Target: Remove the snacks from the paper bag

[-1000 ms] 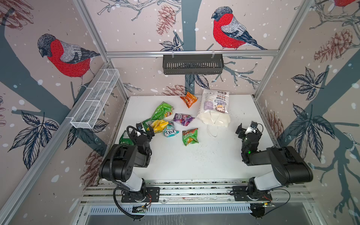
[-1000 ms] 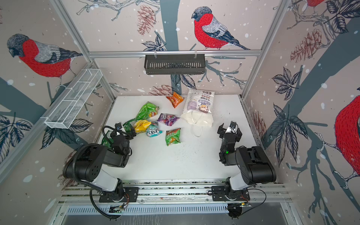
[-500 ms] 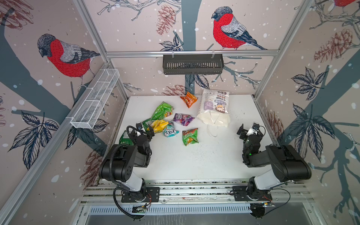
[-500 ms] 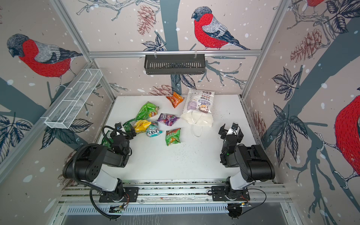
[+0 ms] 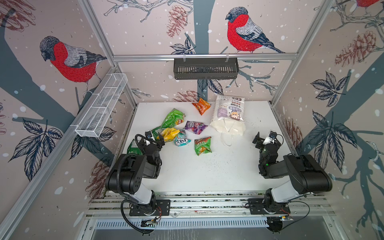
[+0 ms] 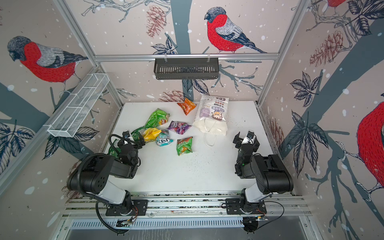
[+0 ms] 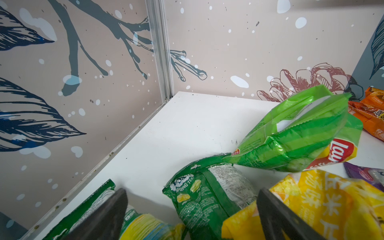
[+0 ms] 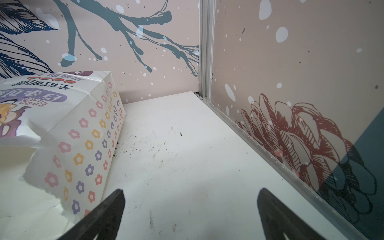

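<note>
The white paper bag [image 5: 228, 116] [image 6: 212, 116] [image 8: 62, 128] lies on its side at the back right, mouth and cord handles facing the front; its inside is hidden. Snacks lie loose on the table to its left: orange [image 5: 201, 106], bright green [image 5: 173, 118] [image 7: 297, 133], purple [image 5: 195, 127], yellow [image 5: 169, 134] [image 7: 324, 203], teal [image 5: 181, 140] and a green one [image 5: 202, 145]. My left gripper [image 5: 151, 139] [image 7: 192, 192] is open, low over a dark green packet [image 7: 205, 197] beside the yellow one. My right gripper [image 5: 266, 139] [image 8: 191, 193] is open over bare table, right of the bag.
Another green packet [image 5: 133, 147] [image 7: 99, 207] lies by the left wall under my left arm. A white wire basket [image 5: 101, 108] hangs on the left wall and a black rack [image 5: 205, 68] on the back wall. Aluminium frame posts edge the white table [image 5: 207, 172].
The right wrist has shifted slightly. The left arm, the bag and the packets have not moved.
</note>
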Motion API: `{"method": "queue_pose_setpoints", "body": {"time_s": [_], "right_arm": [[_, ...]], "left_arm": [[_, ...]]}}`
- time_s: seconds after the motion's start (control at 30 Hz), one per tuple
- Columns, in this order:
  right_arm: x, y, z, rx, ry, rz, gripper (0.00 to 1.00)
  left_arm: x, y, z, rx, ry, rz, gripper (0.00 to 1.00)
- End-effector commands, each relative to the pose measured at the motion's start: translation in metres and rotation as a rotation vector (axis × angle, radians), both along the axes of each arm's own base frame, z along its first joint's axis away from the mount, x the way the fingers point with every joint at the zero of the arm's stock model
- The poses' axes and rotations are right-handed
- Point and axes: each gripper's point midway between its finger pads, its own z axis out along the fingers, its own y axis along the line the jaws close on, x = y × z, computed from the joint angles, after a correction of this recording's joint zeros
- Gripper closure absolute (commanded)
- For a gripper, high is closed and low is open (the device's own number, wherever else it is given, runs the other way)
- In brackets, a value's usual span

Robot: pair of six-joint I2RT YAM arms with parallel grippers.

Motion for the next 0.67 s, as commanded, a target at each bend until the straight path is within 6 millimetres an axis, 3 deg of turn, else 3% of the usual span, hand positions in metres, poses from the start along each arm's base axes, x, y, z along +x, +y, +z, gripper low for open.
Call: {"method": "queue_pose_setpoints", "body": {"time_s": [0.0, 0.63], "right_arm": [[0.0008, 0.0007, 0.0064, 0.012, -0.030, 0.004, 0.00], [0.0005, 0.0003, 0.0062, 0.010, -0.030, 0.002, 0.00]], "left_arm": [[0.0008, -0.0007, 0.0076, -0.006, -0.032, -0.003, 0.03], [0.0016, -0.0008, 0.0068, -0.006, -0.027, -0.006, 0.03]]}}
